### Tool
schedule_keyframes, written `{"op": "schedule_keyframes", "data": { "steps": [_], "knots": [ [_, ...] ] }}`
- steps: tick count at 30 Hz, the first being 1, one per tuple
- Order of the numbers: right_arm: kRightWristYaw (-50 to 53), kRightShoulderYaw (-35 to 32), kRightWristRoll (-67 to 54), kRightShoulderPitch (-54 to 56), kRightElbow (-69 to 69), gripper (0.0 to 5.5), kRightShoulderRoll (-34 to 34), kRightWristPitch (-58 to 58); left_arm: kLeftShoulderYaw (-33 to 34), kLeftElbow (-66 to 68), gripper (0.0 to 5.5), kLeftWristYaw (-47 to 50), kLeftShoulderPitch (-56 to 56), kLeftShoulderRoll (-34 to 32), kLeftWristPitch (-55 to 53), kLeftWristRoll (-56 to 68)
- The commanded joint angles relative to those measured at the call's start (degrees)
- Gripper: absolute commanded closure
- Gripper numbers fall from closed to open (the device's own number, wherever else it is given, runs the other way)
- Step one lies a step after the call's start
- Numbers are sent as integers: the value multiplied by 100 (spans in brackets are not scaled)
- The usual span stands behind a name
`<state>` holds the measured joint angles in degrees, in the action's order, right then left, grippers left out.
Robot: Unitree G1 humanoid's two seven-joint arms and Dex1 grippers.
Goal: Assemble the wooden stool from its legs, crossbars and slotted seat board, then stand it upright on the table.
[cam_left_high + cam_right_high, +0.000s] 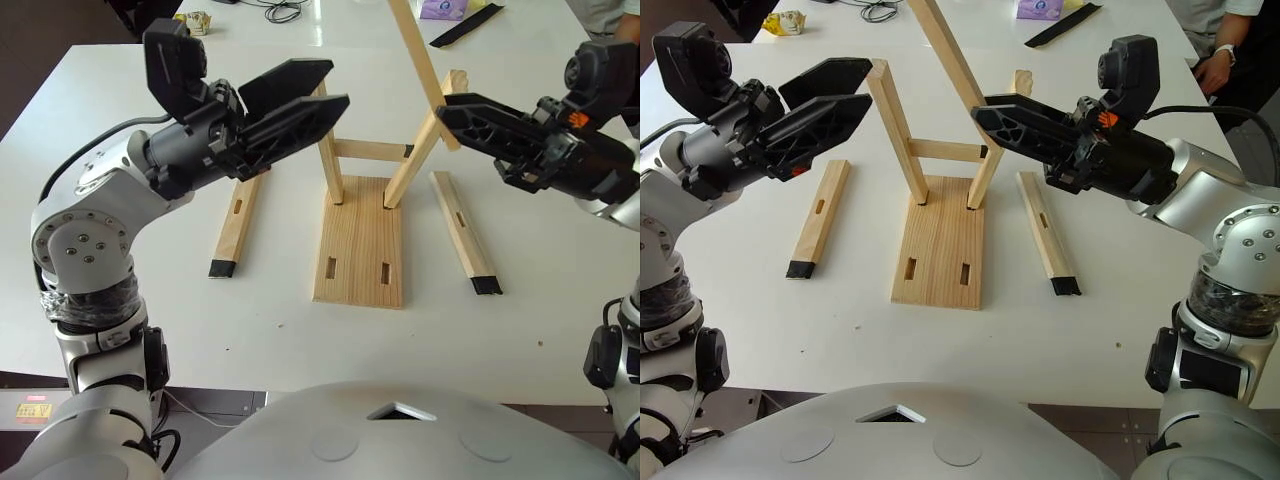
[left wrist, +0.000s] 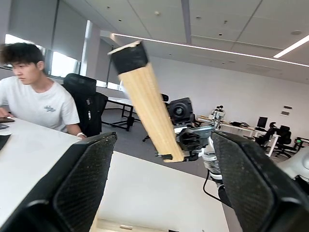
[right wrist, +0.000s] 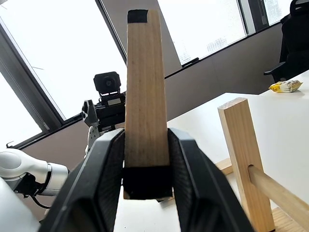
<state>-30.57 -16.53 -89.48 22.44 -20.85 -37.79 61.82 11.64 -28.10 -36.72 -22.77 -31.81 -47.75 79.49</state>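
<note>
The slotted seat board (image 1: 358, 240) lies flat mid-table. Two legs (image 1: 328, 150) joined by a crossbar (image 1: 370, 150) stand on its far end. One loose leg (image 1: 237, 225) lies flat left of the board and another (image 1: 463, 245) lies to its right. My right gripper (image 1: 980, 115) is shut on a further crossbar (image 1: 945, 50), which slants up and away over the standing frame. In the right wrist view this crossbar (image 3: 145, 72) sits between the fingers (image 3: 108, 164). My left gripper (image 1: 338, 83) hangs open beside the top of the left standing leg, with nothing held.
At the table's far side lie a snack packet (image 1: 200, 22), cables (image 1: 285, 10), a purple packet (image 1: 440, 8) and a black strip (image 1: 465, 25). Bare white table (image 1: 150, 300) spreads left, right and in front of the board.
</note>
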Motion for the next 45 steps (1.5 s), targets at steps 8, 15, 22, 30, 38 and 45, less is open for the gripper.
{"op": "schedule_keyframes", "data": {
  "steps": [8, 15, 22, 30, 38, 45],
  "knots": [
    [-150, 631, -728, 448, -251, 418, -464, 225, -578, -57, 187, 64, -200, 88, -77, -95],
    [-280, 775, -327, 215, -364, 418, -540, 136, -605, -13, 187, 100, -298, 62, -110, -17],
    [-698, 938, 565, -83, -570, 418, -586, -34, -622, 39, 187, 247, -385, -9, -222, -8],
    [-793, 918, 611, -183, -679, 418, -493, -152, -645, -6, 206, 231, -314, -19, -310, 20],
    [-837, 828, 515, -105, -622, 418, -575, -150, -628, -16, 206, 81, -118, -109, -345, -73],
    [-896, 820, 576, -71, -617, 418, -618, -152, -636, 32, 232, -53, -1, -161, -311, -193]
  ]
}}
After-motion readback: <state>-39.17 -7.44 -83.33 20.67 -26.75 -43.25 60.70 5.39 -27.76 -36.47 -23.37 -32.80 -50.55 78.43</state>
